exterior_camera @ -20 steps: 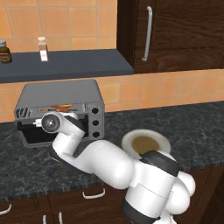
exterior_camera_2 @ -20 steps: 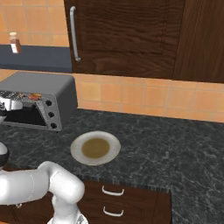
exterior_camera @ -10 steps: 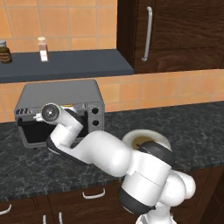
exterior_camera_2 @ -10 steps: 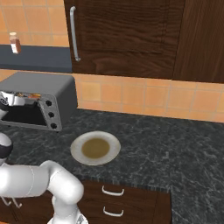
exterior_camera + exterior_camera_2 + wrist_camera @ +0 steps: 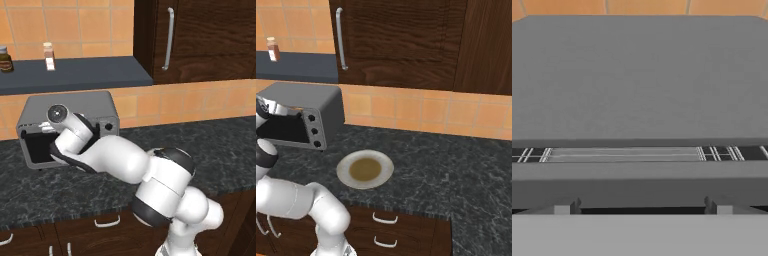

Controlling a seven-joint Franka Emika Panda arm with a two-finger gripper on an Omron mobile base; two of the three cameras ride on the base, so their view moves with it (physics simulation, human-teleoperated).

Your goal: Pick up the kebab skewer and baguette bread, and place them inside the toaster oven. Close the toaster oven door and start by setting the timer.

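The toaster oven [image 5: 95,102] stands at the left of the counter, a grey box [image 5: 311,97] with three dark knobs [image 5: 313,131] on its right panel. Its door [image 5: 281,131] stands almost upright, its dark glass facing out. My gripper [image 5: 48,129] is pressed against the door's upper edge, the jaws wide and holding nothing that I can see. In the hand view the oven's grey top [image 5: 640,75] sits above a thin slit where the wire rack [image 5: 622,154] shows, with the door's frame [image 5: 640,172] just below. The kebab skewer and the baguette bread are hidden.
A round plate [image 5: 365,169] with a brown centre lies on the dark stone counter [image 5: 456,170] right of the oven. Two small bottles [image 5: 48,56] stand on the shelf above. Dark cabinets with a bar handle [image 5: 340,37] hang overhead.
The door has swung up from partly open to nearly upright, and my hand has risen with it along the oven's front.
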